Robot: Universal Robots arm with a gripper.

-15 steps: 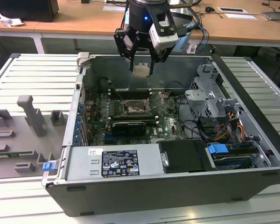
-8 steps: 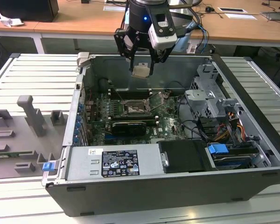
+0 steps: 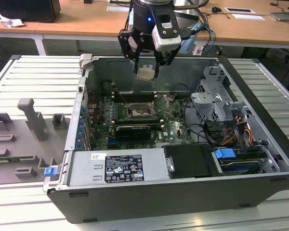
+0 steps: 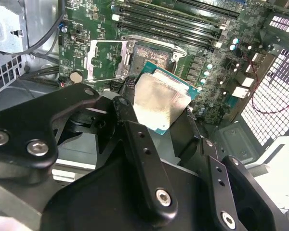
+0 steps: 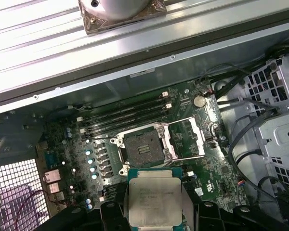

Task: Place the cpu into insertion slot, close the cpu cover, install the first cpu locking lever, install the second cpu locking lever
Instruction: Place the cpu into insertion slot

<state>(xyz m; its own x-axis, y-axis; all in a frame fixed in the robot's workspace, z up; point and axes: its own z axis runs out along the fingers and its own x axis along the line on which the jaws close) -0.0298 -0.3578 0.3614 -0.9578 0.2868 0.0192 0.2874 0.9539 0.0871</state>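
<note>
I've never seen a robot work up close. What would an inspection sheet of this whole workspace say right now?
Surface: ribbed metal table carrying an open computer case.
Job's things: cpu held above the board; insertion slot empty; cpu cover open, lying beside the slot.
Clutter: grey fixture blocks at the exterior view's left.
Grippers: claw shut on the cpu.
Cables: black and coloured wires beside the drive cage.
Surroundings: wooden desks behind.

It looked like a robotics lab: an open computer case (image 3: 159,204) sat on a slatted metal worktop (image 3: 33,77), grey fixtures (image 3: 33,118) beside it, wooden desks (image 3: 86,21) behind.
</note>
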